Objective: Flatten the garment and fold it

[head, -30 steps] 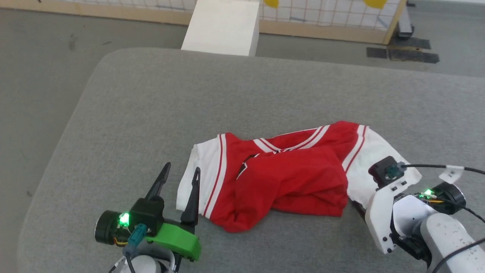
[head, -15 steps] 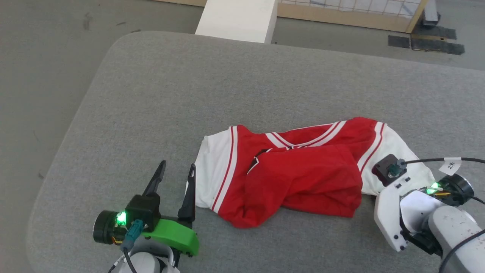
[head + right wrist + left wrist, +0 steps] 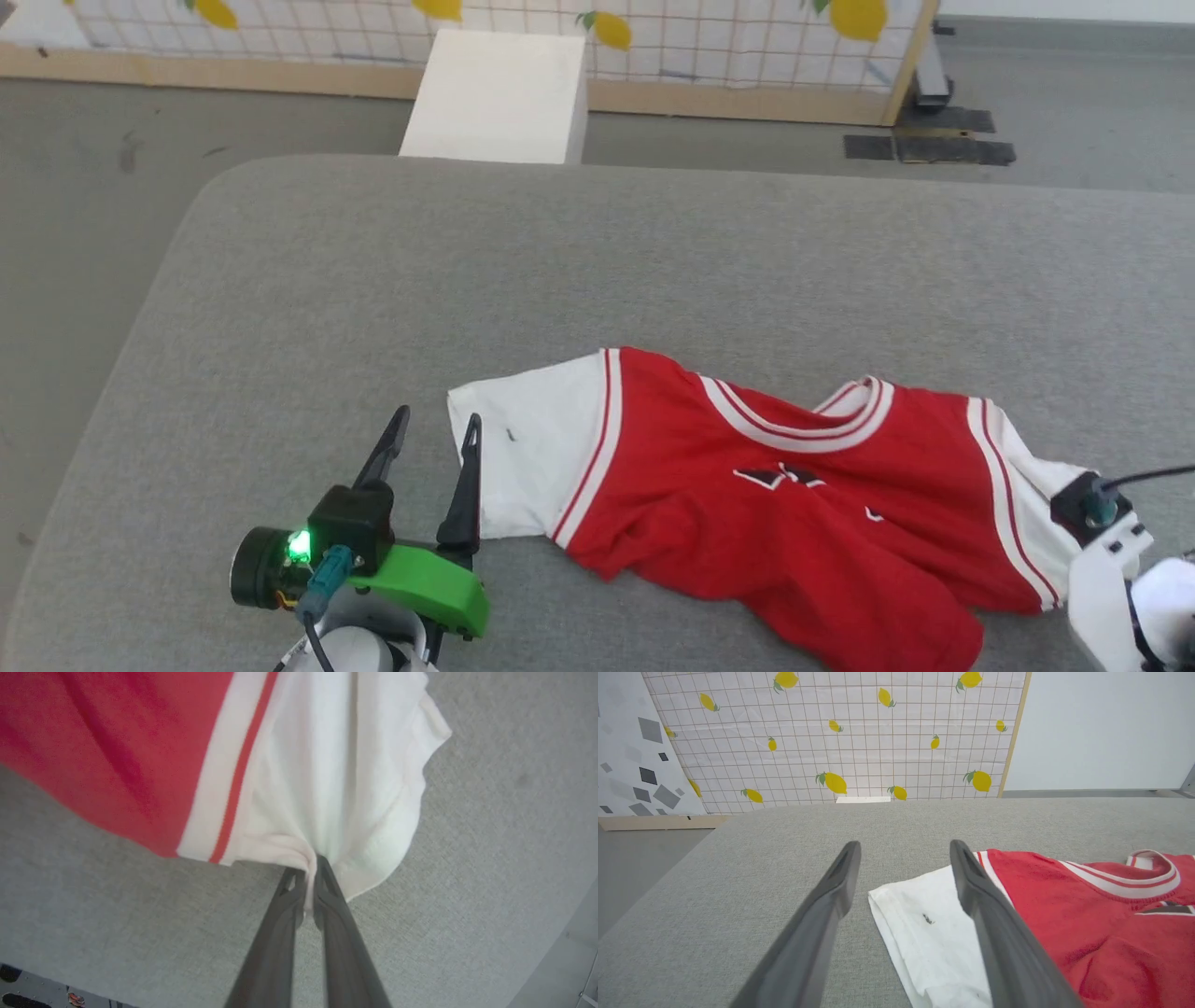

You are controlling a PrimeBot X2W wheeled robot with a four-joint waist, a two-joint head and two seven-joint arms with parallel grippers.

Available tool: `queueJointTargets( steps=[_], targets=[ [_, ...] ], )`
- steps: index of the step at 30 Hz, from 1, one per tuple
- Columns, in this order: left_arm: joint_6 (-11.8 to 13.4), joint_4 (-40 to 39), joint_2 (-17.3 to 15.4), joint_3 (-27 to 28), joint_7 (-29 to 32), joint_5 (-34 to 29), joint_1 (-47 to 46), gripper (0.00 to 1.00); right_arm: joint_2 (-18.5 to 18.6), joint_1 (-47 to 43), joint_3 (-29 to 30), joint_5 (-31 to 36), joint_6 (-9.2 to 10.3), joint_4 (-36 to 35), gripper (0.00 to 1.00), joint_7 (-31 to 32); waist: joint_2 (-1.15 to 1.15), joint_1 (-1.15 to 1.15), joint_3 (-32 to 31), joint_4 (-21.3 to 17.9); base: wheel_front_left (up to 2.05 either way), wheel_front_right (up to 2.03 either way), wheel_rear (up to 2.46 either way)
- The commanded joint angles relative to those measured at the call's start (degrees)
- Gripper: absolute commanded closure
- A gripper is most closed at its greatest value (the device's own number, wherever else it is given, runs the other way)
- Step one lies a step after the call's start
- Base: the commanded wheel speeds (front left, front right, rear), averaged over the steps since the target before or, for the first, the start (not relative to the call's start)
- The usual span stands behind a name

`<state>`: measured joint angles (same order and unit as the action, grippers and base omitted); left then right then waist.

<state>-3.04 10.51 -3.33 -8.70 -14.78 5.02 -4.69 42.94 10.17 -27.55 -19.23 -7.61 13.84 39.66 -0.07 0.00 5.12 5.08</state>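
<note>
— How is the light?
— Bright, soft and diffuse. The grey woven-fabric table top (image 3: 653, 261) carries no hard shadows, just a thin dark rim under the red jersey shirt with white short sleeves (image 3: 794, 532).
— Any glare?
— The white rectangular block (image 3: 495, 93) is almost washed out, and a small green lamp (image 3: 301, 546) blooms.
— Sharpness?
— The head view is crisp. In the right wrist view the shirt's red cloth smears with blur, and the right gripper (image 3: 312, 865) has 2 soft, unfocused dark fingers (image 3: 275, 952). In the left wrist view the grid lines of the lemon-print panel (image 3: 878, 742) lean near the sides.
</note>
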Motion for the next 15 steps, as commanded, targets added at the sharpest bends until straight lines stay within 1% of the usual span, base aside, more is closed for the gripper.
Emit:
queueJointTargets(
  steps=[1,4,5,6,7,10,15],
  targets=[
    [-0.2,0.3,0.2,0.2,-0.2,0.0,0.6,0.0,0.3,-1.5,0.6,0.0,0.12,0.0,1.0,0.0,0.07,0.0,-1.0,-1.5,0.0,0.0,0.0],
    [-0.3,0.9,0.3,0.2,-0.2,0.1,0.7,0.0,-0.8,-3.4,2.1,0.7,0.12,1.2,1.0,-0.1,0.07,0.0,-1.1,-2.1,0.0,0.0,0.0],
    [-0.4,1.2,0.3,0.2,-0.2,0.1,0.7,0.0,-1.6,-4.0,2.9,0.7,0.12,1.4,1.0,-0.7,0.07,0.0,-1.2,-2.4,0.0,0.0,0.0],
    [-0.3,1.3,0.3,0.2,-0.2,0.1,0.7,0.0,-2.4,-4.2,3.6,0.9,0.12,1.3,0.83,-1.8,0.07,0.0,-1.3,-2.6,0.0,0.0,0.0],
    [-0.3,1.4,0.3,0.3,-0.2,0.1,0.6,0.0,-3.4,-4.4,4.6,1.0,0.12,1.2,0.0,-3.3,0.07,0.0,-1.3,-2.9,0.0,0.0,0.0],
    [-0.4,1.8,0.3,0.6,-0.2,0.0,0.5,0.0,-6.0,-4.6,6.7,0.5,0.12,-0.1,0.0,-7.0,0.07,0.0,-1.8,-3.8,0.0,0.0,0.0],
    [-0.7,2.0,0.3,1.1,-0.2,-0.1,0.4,0.0,-9.6,-4.7,12.0,-1.3,0.12,-4.5,0.0,-13.6,0.07,0.0,-2.7,-5.4,0.0,0.0,0.0]
  ],
)
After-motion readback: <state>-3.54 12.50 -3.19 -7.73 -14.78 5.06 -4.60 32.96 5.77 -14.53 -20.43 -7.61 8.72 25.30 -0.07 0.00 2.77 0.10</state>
